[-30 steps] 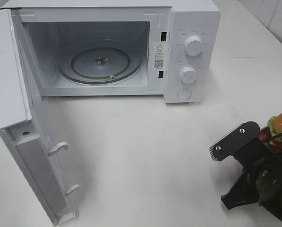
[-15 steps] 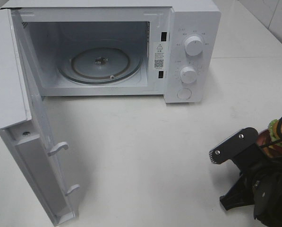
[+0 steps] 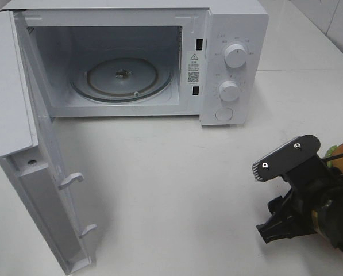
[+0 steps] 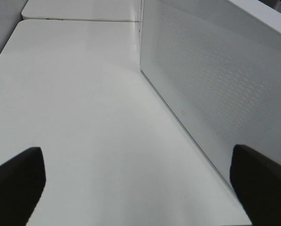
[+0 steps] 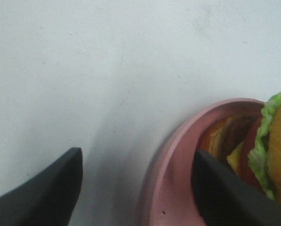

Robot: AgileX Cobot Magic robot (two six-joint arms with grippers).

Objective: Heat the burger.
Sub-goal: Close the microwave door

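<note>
On the left of the white tabletop point(image 3: 160, 172), the microwave door point(image 3: 30, 144) stands swung wide, its latch hooks facing out. In the left wrist view the left hand point(image 4: 140, 181) is spread wide with nothing between its fingers, hovering over bare tabletop beside the door's perforated panel. Behind it the white microwave point(image 3: 234, 34) sits open, with the glass turntable point(image 3: 122, 77) lying bare in the cavity and two knobs point(image 3: 235, 56) on the right-hand control panel. At the far right edge, the right hand point(image 5: 138, 188) is parted, its dark fingers straddling the rim of the pink plate point(image 5: 173, 155) without gripping it. The burger point(image 5: 267, 146) lies on that plate, near the tabletop's right edge and well apart from the microwave.
</note>
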